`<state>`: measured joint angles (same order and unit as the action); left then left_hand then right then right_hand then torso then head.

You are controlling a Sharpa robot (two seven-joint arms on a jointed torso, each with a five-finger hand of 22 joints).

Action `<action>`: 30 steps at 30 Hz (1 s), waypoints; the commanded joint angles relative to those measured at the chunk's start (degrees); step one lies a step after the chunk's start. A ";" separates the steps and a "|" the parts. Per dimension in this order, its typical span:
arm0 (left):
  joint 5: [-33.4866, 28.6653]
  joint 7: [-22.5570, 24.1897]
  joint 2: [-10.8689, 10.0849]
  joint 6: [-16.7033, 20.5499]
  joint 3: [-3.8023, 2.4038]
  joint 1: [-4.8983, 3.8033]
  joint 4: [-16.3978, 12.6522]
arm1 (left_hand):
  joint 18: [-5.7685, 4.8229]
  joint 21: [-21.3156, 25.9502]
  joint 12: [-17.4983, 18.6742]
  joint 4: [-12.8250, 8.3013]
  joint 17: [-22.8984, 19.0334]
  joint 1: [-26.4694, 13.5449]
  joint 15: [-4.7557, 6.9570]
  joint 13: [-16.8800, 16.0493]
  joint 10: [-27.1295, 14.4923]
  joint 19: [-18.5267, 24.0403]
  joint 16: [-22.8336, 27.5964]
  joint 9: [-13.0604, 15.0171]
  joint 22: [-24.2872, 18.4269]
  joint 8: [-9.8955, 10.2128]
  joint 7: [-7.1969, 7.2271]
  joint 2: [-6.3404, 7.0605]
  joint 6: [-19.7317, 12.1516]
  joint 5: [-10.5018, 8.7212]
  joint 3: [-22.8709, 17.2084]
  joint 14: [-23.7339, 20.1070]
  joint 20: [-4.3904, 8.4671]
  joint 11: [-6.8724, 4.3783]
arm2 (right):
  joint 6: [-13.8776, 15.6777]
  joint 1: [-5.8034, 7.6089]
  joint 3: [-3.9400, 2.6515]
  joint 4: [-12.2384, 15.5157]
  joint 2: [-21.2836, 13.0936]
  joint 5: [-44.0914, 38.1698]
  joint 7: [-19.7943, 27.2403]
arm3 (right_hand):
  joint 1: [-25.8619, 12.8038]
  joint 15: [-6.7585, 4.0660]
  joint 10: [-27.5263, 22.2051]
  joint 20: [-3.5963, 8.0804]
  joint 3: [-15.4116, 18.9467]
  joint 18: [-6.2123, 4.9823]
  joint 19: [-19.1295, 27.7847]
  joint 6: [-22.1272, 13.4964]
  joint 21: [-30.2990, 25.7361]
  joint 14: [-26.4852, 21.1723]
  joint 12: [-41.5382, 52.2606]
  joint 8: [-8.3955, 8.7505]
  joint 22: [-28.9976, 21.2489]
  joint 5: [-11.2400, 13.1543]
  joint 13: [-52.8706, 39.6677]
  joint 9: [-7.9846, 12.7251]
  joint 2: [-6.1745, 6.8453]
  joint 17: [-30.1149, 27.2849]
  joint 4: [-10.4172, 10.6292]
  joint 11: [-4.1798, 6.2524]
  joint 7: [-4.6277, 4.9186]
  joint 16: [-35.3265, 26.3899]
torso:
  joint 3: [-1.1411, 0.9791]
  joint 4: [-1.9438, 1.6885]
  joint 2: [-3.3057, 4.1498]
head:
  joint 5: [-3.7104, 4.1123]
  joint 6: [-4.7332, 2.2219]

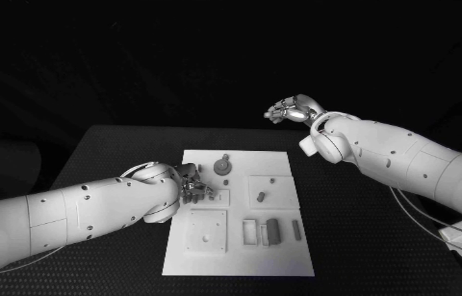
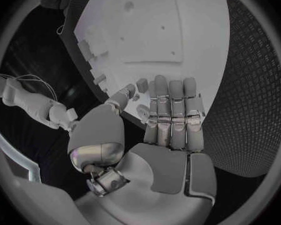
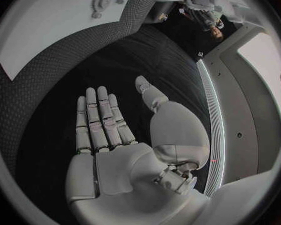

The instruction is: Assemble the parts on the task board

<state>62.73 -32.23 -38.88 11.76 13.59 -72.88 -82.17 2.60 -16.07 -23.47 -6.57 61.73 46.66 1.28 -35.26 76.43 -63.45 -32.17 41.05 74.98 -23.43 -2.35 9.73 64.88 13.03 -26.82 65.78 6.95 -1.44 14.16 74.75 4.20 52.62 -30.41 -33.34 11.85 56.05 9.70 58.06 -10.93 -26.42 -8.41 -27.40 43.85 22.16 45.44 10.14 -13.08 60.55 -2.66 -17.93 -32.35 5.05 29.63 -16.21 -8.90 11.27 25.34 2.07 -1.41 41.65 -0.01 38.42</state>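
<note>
Task board: the white task board (image 1: 241, 259) lies flat in the middle of the black worktop (image 1: 115, 149)
Parts: a round gear-like part (image 1: 222, 167) sits near the board's far edge; a small part (image 1: 261, 194) rests on a raised square plate right of centre; open boxes, a cylinder and a rod lie in a row near the front right; a square plate (image 1: 207, 232) lies front left
Left robot hand: the left robot hand (image 1: 191, 188) hovers over the board's left edge; in its wrist view the fingers (image 2: 172, 110) are straight and together, the thumb apart, nothing between them, so it is empty and open
Right robot hand: the right robot hand (image 1: 292, 111) is raised well apart from the board, beyond its far right corner; its wrist view shows a flat, empty palm (image 3: 115, 160), fingers extended
Risk: my judgement is that the left robot hand, low and close to the small parts, could knock one off its seat if it descends with the fingers flat instead of parted for a pinch
</note>
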 commanded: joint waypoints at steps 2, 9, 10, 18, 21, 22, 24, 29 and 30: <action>-3.54 1.24 -0.15 -0.52 -0.40 -1.02 -0.54 | 0.37 0.74 0.28 0.15 -0.39 -0.20 -0.24 0.25 -1.10 0.99 0.06 -0.17 1.05 0.72 -0.32 0.32 -1.13 -0.06 0.43 -1.12 -0.23 0.26 | -0.40 -0.02 -0.04 -0.18 0.05 0.09 0.22 | -0.09 0.42 0.24 -0.05 0.32 0.90 0.37 -0.43 -0.36 -0.15 -0.32 -0.20 0.10 -0.05 0.09 0.05 -0.26 0.08 -0.01 -0.19 0.60 -0.29 | 0.04 -0.05 -0.01 | -0.08 -0.19; -5.27 1.93 0.00 -0.30 -0.43 -1.70 -0.27 | 0.29 1.26 0.62 0.54 -0.82 -0.36 -0.53 0.43 -2.01 1.62 0.32 -0.37 1.01 1.29 -0.75 0.72 -1.92 -0.47 0.52 -2.04 -0.49 0.60 | -0.46 -0.04 -0.04 -0.15 0.13 0.11 0.24 | -0.11 0.42 0.25 -0.06 0.33 0.90 0.38 -0.44 -0.37 -0.16 -0.31 -0.20 0.12 -0.05 0.14 0.06 -0.27 0.10 0.00 -0.19 0.61 -0.31 | -0.03 0.02 0.04 | -0.23 -0.49; -5.35 2.00 -0.03 -0.28 -0.44 -1.71 -0.22 | 0.29 1.30 0.64 0.58 -0.85 -0.36 -0.54 0.44 -2.06 1.65 0.32 -0.38 1.01 1.32 -0.78 0.73 -1.97 -0.50 0.51 -2.09 -0.50 0.62 | -0.47 -0.04 -0.04 -0.16 0.13 0.11 0.25 | -0.11 0.43 0.25 -0.06 0.33 0.90 0.38 -0.44 -0.37 -0.16 -0.31 -0.20 0.13 -0.05 0.15 0.06 -0.27 0.10 0.00 -0.19 0.61 -0.31 | -0.03 0.04 0.05 | -0.22 -0.49; -6.93 2.91 0.03 -2.40 -1.76 -2.49 2.83 | 0.24 2.24 1.23 -1.09 -1.90 2.07 -1.12 0.75 -4.02 2.55 0.60 -1.02 1.02 3.31 -2.37 -1.29 -5.07 -0.29 0.52 -3.51 -1.09 1.44 | -0.51 -0.05 -0.04 -0.21 -0.02 0.12 0.25 | -0.10 0.43 0.26 -0.05 0.33 0.90 0.38 -0.43 -0.38 -0.15 -0.30 -0.22 0.15 -0.05 0.20 0.07 -0.30 0.12 0.00 -0.19 0.61 -0.32 | -0.05 -0.01 0.00 | -0.18 -0.79; -6.96 3.66 0.24 -2.56 -2.65 -2.87 4.68 | 0.28 2.71 1.59 -2.63 -2.84 3.14 -1.38 0.99 -4.74 2.67 0.92 -1.58 0.93 4.81 -3.44 -2.54 -7.08 0.05 0.81 -3.86 -1.33 1.83 | -0.52 -0.05 -0.04 -0.21 -0.04 0.12 0.25 | -0.09 0.42 0.26 -0.05 0.32 0.89 0.38 -0.43 -0.37 -0.14 -0.30 -0.22 0.16 -0.05 0.23 0.07 -0.32 0.14 0.00 -0.19 0.60 -0.32 | -0.05 -0.02 -0.01 | -0.18 -0.96; -6.96 4.00 0.50 -2.96 -3.08 -3.14 5.62 | 0.29 2.88 1.73 -3.04 -3.14 3.38 -1.46 1.10 -4.93 2.70 1.00 -1.77 0.89 5.18 -3.65 -2.70 -7.52 0.08 0.86 -3.94 -1.41 1.96 | -0.56 -0.05 -0.04 -0.20 0.00 0.12 0.24 | -0.09 0.42 0.27 -0.05 0.32 0.89 0.38 -0.43 -0.37 -0.13 -0.30 -0.23 0.17 -0.05 0.24 0.07 -0.32 0.14 0.00 -0.19 0.60 -0.32 | -0.05 0.02 0.00 | -0.21 -1.02; -6.96 4.45 0.85 -3.24 -3.57 -3.44 6.94 | 0.24 3.31 2.17 -3.46 -3.67 3.45 -1.66 1.37 -5.51 2.99 1.27 -2.21 0.77 5.90 -3.90 -2.81 -8.46 0.10 0.94 -4.31 -1.61 2.25 | -0.53 -0.05 -0.04 -0.24 0.01 0.13 0.27 | -0.09 0.42 0.27 -0.05 0.32 0.89 0.37 -0.43 -0.37 -0.13 -0.30 -0.23 0.17 -0.05 0.25 0.07 -0.33 0.15 0.00 -0.19 0.60 -0.32 | -0.06 0.06 0.02 | -0.21 -1.09; -6.57 5.61 2.22 -3.62 -3.69 -4.10 10.31 | 0.38 4.14 3.94 -3.43 -4.73 2.81 -1.89 2.43 -7.88 2.95 1.20 -3.59 0.68 8.02 -4.62 -2.61 -11.45 -0.16 1.01 -4.51 -1.89 3.35 | -0.57 -0.05 -0.04 -0.28 0.05 0.14 0.28 | -0.08 0.41 0.28 -0.05 0.32 0.88 0.37 -0.43 -0.38 -0.11 -0.29 -0.24 0.19 -0.05 0.28 0.08 -0.34 0.16 -0.01 -0.18 0.60 -0.32 | -0.03 0.10 0.05 | -0.19 -1.22; -6.21 5.76 2.65 -3.51 -3.69 -4.13 10.98 | 0.43 4.14 4.22 -3.37 -4.75 2.76 -1.81 2.61 -8.22 2.73 0.96 -3.84 0.74 8.32 -4.52 -2.55 -11.89 -0.24 1.00 -4.33 -1.84 3.53 | -0.57 -0.05 -0.04 -0.28 0.02 0.14 0.27 | -0.08 0.41 0.28 -0.05 0.32 0.88 0.37 -0.43 -0.38 -0.11 -0.29 -0.24 0.19 -0.05 0.29 0.08 -0.34 0.17 -0.01 -0.18 0.60 -0.32 | -0.04 0.11 0.05 | -0.19 -1.20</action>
<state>56.57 -28.65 -36.52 9.72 9.89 -76.98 -71.46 2.56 -12.18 -19.45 -9.91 57.02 49.61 -0.79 -32.73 68.54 -60.48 -30.92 37.31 74.97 -15.25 -6.84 6.78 53.21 12.93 -25.90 61.23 5.22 1.99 14.15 74.71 4.20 52.37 -30.39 -33.33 11.84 56.05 9.70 58.06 -10.93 -26.42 -8.41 -27.41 43.85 22.16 45.44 10.14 -13.08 60.66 -2.66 -17.72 -32.37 5.05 29.74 -16.21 -8.90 11.27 25.25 2.02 -1.34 41.68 -0.19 37.25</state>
